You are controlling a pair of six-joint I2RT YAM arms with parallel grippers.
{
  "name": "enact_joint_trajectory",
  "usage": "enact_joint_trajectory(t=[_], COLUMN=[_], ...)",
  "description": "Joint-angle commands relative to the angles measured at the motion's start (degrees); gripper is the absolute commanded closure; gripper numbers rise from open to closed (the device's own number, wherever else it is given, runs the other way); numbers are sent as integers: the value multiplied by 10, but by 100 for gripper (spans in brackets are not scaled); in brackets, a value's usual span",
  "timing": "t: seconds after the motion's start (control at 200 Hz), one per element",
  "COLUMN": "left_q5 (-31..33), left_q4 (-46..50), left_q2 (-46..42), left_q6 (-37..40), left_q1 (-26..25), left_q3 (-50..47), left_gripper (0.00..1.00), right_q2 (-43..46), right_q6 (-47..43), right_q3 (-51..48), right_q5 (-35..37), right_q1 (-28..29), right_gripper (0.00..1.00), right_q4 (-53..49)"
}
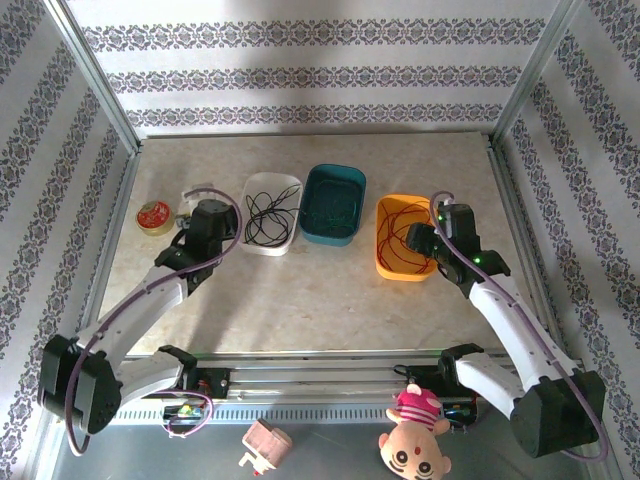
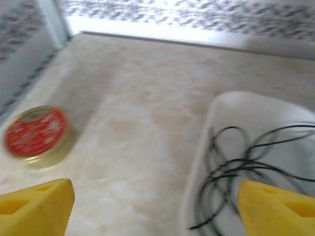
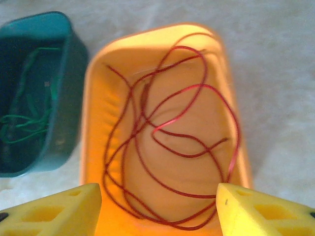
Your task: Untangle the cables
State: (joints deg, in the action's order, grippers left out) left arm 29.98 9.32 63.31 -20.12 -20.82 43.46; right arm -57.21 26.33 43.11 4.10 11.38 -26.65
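Snag risk: left gripper spread empty by black cable, right gripper spread empty above red cable in orange tray; may hook loops, drag tray.

black cable in white tray | red-lidded tin left | tool spread
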Motion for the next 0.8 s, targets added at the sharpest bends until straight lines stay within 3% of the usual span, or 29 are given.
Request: enact_joint_trajectory(t=[0.0,0.18,0.295,0.44,0.595,0.8], left_q5=[40,32,33,36,34,52], left_q4=[89,104,96,84,71,56], left_q2=[-22,-28,-9,9,10,11], left_q6=[-38,-108,-110,-111,-113,-112], left_q1=[9,8,8,9,9,11], left_q3=[-30,-74,-78,-74,-78,-90], left_gripper=[15,15,15,14,14,14], right_q2=[-24,11,11,-40,-128,-292], right_q6=[-2,77,72,59,60,19], right_q3=[-5,-86,-96,-111,-98,13], right_q5=[17,32,71,20,-44,-76], right_q1=[8,103,131,112,36,6], right_gripper=[38,39,39,38,38,38], right_q4=[-58,-72,-95,-67,-17,18])
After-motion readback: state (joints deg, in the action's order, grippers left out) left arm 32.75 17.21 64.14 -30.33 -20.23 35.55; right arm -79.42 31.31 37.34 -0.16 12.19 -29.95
